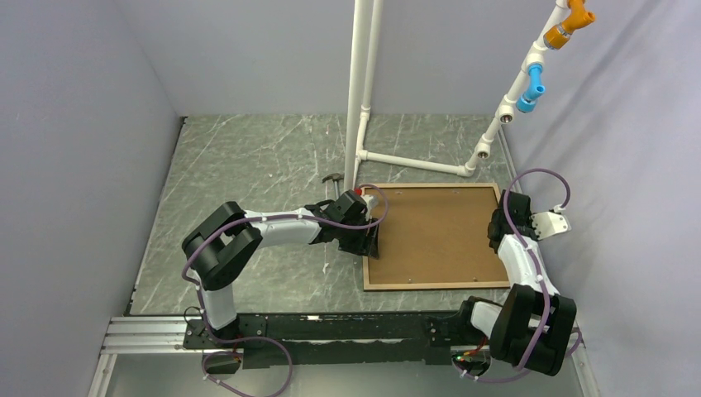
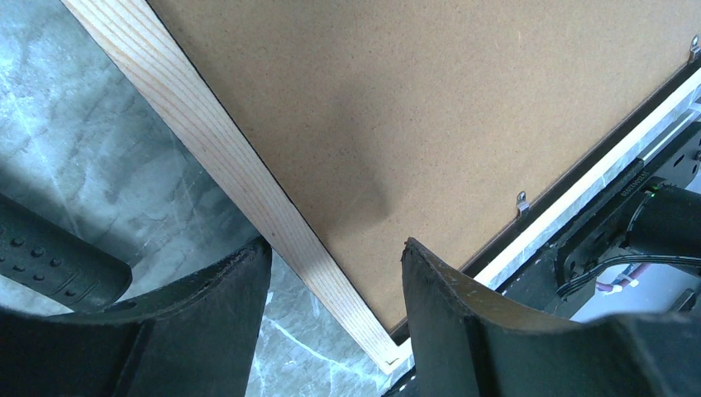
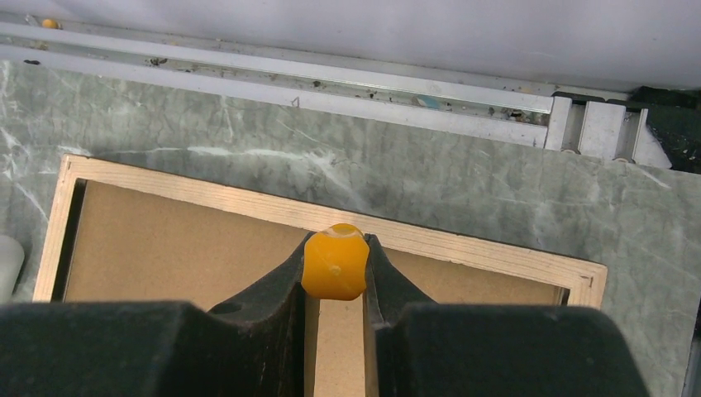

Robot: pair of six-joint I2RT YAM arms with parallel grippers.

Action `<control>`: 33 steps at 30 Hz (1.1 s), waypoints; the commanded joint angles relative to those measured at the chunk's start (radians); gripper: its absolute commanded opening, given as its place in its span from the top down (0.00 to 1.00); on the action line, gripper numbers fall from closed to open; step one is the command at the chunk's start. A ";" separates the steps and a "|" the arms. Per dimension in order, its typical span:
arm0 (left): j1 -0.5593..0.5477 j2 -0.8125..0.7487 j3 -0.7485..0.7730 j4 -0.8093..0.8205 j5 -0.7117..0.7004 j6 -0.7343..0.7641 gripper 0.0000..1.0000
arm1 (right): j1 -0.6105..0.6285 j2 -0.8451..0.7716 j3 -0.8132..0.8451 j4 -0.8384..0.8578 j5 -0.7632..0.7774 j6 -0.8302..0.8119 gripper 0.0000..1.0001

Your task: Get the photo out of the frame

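The frame (image 1: 434, 284) lies face down at the right middle of the table, its pale wood back rim showing. The photo's brown board (image 1: 438, 236) fills it; the sunset side is hidden. My left gripper (image 1: 372, 240) is open at the frame's left edge. In the left wrist view its jaws (image 2: 337, 246) straddle the wood rim (image 2: 248, 182), one finger over the board (image 2: 430, 107). My right gripper (image 1: 496, 231) is at the frame's right edge, shut on a small yellow knob (image 3: 334, 263) over the board (image 3: 165, 240), just inside the rim (image 3: 463, 248).
A white pipe stand (image 1: 361, 83) rises behind the frame, with a pipe (image 1: 413, 163) along its far edge. A black-handled hammer (image 1: 332, 184) lies beside my left arm. Small metal clips (image 2: 522, 201) hold the board. Walls stand close on both sides.
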 commanded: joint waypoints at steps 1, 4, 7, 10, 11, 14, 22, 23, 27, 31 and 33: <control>0.000 0.052 -0.034 -0.026 -0.012 0.017 0.36 | -0.004 0.002 -0.023 0.069 -0.039 -0.019 1.00; 0.000 0.050 -0.034 -0.023 -0.013 0.017 0.36 | -0.002 0.003 -0.028 0.072 -0.068 -0.020 1.00; 0.001 0.051 -0.036 -0.023 -0.013 0.017 0.36 | -0.001 -0.004 -0.026 0.049 -0.081 -0.009 1.00; 0.002 0.055 -0.038 -0.015 -0.010 0.013 0.36 | 0.004 -0.012 -0.030 0.045 -0.113 -0.005 1.00; 0.002 0.056 -0.038 -0.014 -0.009 0.011 0.36 | 0.007 -0.015 -0.031 0.046 -0.118 -0.005 1.00; 0.002 0.053 -0.037 -0.014 -0.011 0.011 0.36 | 0.011 -0.022 -0.017 0.028 -0.143 -0.010 1.00; 0.006 0.044 -0.033 -0.016 -0.012 0.004 0.35 | 0.122 -0.105 0.098 -0.143 -0.097 -0.044 1.00; 0.007 0.041 -0.028 -0.015 -0.001 -0.002 0.34 | 0.134 -0.107 0.132 -0.178 -0.087 -0.056 1.00; 0.015 0.015 -0.024 0.013 0.042 -0.028 0.33 | 0.245 -0.119 0.225 -0.262 -0.092 -0.143 1.00; 0.024 -0.007 -0.025 0.022 0.060 -0.030 0.31 | 0.406 -0.154 0.231 -0.320 -0.181 -0.227 1.00; 0.027 -0.017 -0.039 0.036 0.066 -0.032 0.30 | 0.450 -0.181 0.217 -0.359 -0.257 -0.251 1.00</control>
